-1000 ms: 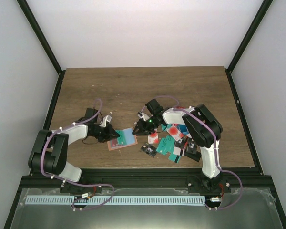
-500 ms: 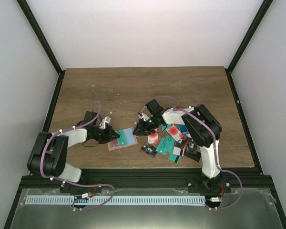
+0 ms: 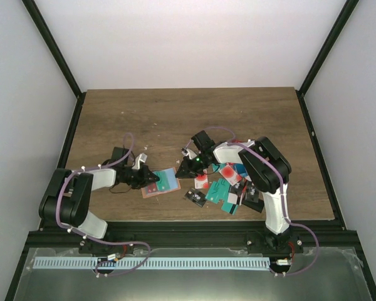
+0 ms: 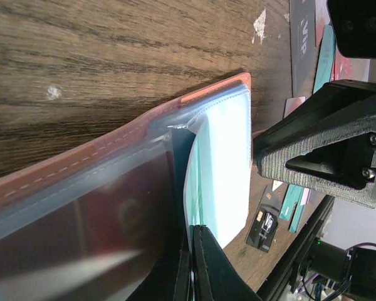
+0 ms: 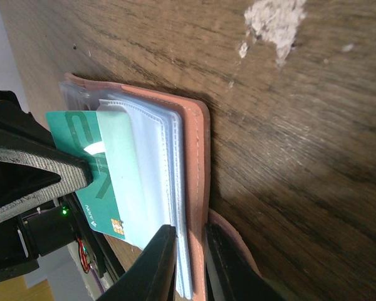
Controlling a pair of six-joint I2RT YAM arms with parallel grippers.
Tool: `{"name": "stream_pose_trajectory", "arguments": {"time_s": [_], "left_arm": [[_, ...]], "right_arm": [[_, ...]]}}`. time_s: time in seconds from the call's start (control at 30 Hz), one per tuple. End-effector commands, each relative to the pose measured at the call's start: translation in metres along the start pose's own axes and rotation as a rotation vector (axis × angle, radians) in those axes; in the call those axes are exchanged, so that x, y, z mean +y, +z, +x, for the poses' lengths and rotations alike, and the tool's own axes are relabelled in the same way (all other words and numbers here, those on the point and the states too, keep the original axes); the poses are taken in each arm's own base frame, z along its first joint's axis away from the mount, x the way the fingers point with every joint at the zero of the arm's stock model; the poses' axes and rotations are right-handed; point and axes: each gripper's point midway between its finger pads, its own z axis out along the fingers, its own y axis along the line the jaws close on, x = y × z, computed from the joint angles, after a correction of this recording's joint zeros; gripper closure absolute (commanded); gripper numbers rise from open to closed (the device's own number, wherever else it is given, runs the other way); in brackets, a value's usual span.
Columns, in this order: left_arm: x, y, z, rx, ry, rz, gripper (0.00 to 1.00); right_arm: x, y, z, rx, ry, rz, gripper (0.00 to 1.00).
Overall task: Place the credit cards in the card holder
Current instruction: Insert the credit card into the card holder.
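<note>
black card (image 4: pixel 304 31): pale letters that look like "VIP", lying sideways at the top edge of the left wrist view; I am not sure of them.
teal card (image 5: pixel 97 194): big dark green marks, partly hidden under a clear pocket of the card holder (image 5: pixel 199 157), so they cannot be read.
same teal card, near its gold chip: a tiny white word, too small to read.
loose cards (image 3: pixel 222 191) in the top view: marks too small to read.
</note>
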Motion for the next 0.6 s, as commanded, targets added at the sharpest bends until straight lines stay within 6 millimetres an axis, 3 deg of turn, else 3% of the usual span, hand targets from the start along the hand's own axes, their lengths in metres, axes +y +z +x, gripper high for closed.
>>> {"name": "stream_pose_trajectory", "arguments": {"time_s": [0.0,0.57], "left_arm": [[0.013,0.006,0.006,0.01,-0.031,-0.029,0.96],[0.011,0.02,0.001,0.005,-0.063,0.003,0.96]], "right_arm": [[-0.042,0.029,0.029,0.078,0.08,0.121,0.84],[-0.041,0.031,0.032,0.084,0.094,0.112,0.85]]}}
